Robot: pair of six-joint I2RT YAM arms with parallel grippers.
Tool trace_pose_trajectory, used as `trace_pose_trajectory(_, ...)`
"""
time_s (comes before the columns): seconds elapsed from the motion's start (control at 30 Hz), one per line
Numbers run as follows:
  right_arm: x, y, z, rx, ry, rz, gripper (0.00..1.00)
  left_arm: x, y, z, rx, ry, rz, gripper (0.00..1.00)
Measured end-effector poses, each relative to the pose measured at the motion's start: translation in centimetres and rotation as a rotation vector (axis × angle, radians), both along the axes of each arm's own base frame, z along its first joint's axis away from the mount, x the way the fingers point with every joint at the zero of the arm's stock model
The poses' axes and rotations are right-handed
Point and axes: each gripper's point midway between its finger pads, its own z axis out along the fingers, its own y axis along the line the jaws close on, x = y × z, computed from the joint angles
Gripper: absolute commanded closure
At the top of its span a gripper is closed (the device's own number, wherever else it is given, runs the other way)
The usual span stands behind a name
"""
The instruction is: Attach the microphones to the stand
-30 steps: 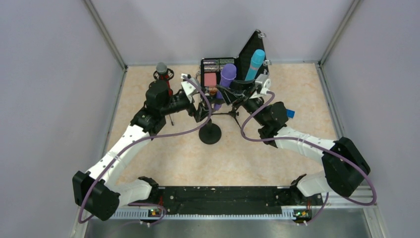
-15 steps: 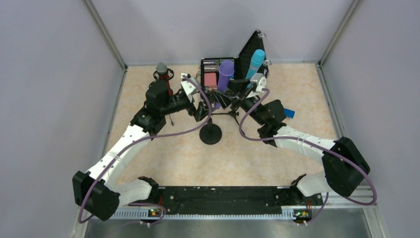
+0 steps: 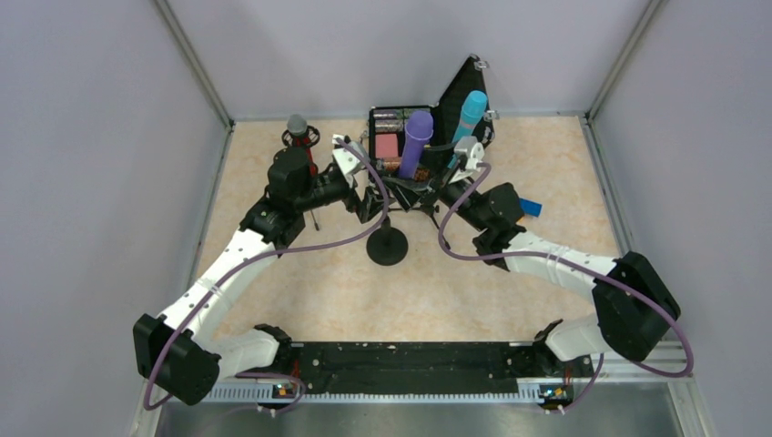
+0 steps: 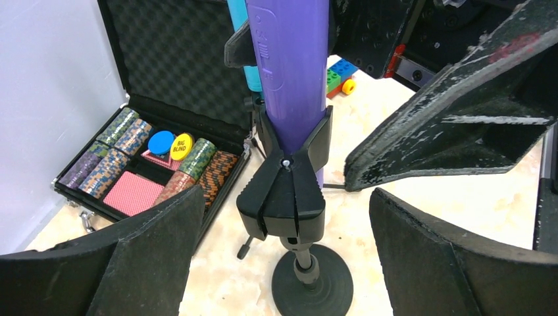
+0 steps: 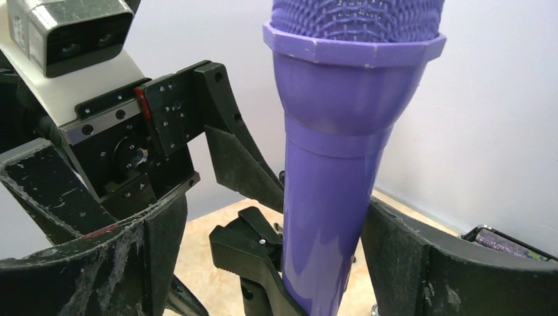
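The purple microphone point(image 3: 416, 138) point(image 4: 289, 66) point(image 5: 335, 164) stands upright in the black clip point(image 4: 286, 191) point(image 5: 253, 257) of the round-based stand point(image 3: 387, 246) point(image 4: 312, 283). My right gripper point(image 3: 417, 187) point(image 5: 283, 276) is open, with its fingers on either side of the purple shaft. My left gripper point(image 3: 371, 196) point(image 4: 283, 263) is open too, straddling the clip from the opposite side without touching it. The light blue microphone point(image 3: 471, 114) point(image 4: 238, 39) stands just behind. At the back left the red microphone point(image 3: 297, 126) is upright, showing its silver head.
An open black case of poker chips and cards point(image 3: 399, 120) point(image 4: 131, 164) lies behind the stand, its lid up. A multicoloured toy-brick car point(image 4: 339, 72) point(image 3: 533, 208) sits to the right. Grey walls close in on three sides.
My right gripper has opened off the purple microphone, which stays in the clip and stands a little straighter. The left arm has not moved.
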Motion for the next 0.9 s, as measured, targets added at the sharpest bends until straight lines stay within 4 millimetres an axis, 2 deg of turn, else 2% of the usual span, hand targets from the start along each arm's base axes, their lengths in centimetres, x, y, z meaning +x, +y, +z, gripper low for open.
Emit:
trace_pose_trajectory(0.47, -1.7, -1.3, 1.0, 0.016, -0.026, 0.007, 0.01, -0.1, 0.6, 0.2, 0.022, -0.031, 0.021, 0.01)
trace_pose_trajectory(0.9, -3.4, -3.1, 0.6, -0.004, -0.028, -0.013, 0.01, 0.0, 1.0, 0.6, 0.025, -0.046, 0.043, 0.01)
